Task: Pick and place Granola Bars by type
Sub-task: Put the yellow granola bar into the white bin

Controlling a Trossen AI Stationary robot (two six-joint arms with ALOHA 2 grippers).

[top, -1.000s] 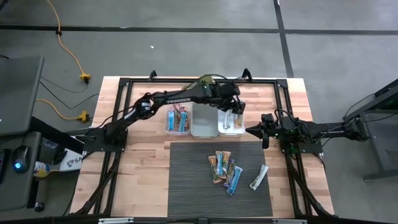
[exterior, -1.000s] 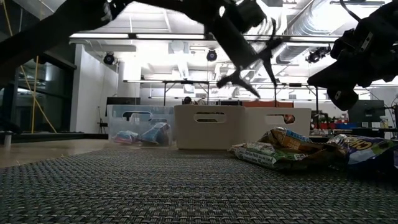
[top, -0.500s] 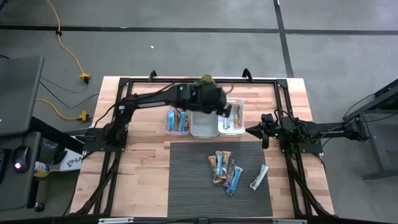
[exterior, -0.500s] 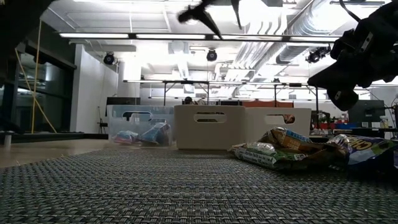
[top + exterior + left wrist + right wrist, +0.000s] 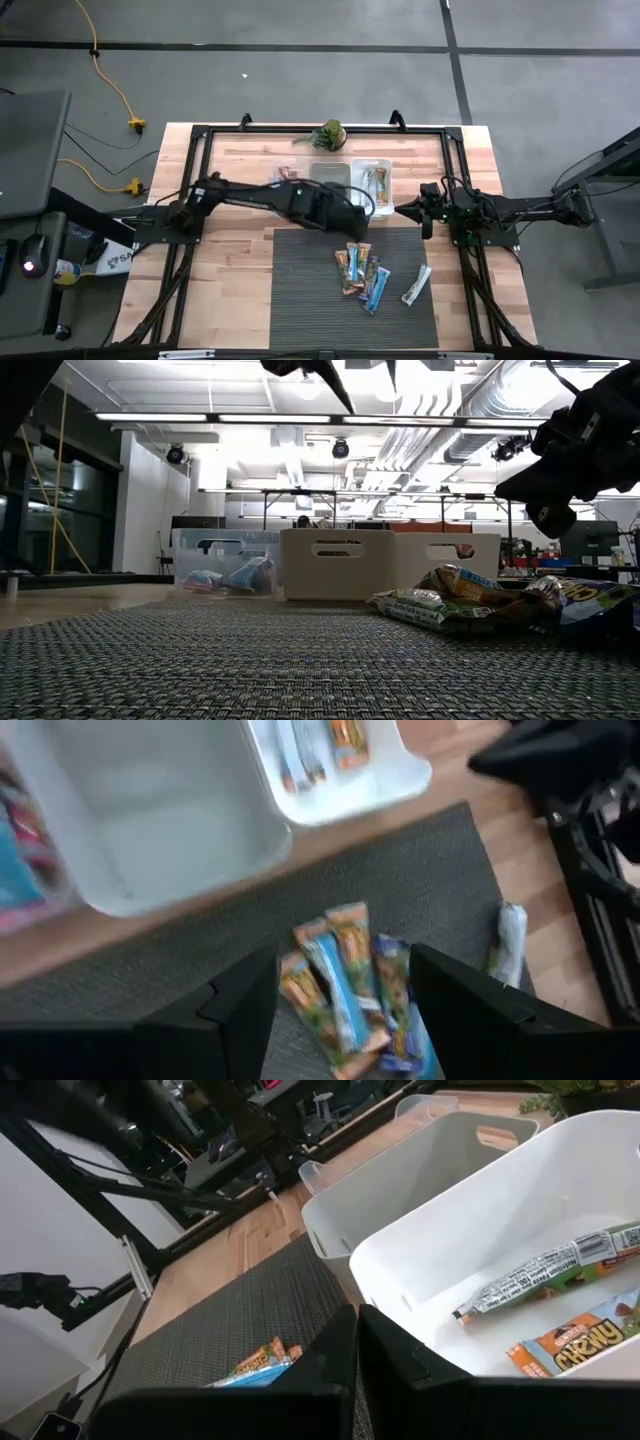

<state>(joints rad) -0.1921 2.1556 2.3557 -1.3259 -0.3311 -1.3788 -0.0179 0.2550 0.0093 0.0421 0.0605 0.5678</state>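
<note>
Since a second ago the left gripper (image 5: 350,205) has swung back off the bins and now hangs over the mat's (image 5: 300,290) bin-side edge, fingers (image 5: 240,1010) partly open, holding nothing. Loose granola bars (image 5: 360,273) sit clustered on the mat; a couple lie in the white bin (image 5: 373,178). Right gripper (image 5: 412,211) waits just beside that bin, pinched closed.

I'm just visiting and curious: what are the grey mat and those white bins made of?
The mat looks like woven vinyl or similar plastic fibre: the low view shows a coarse, slightly glinting weave. The bins look like moulded plastic, smooth and matte white, with thin walls, rounded corners and cut-out handles. I can't confirm either by sight alone.
</note>
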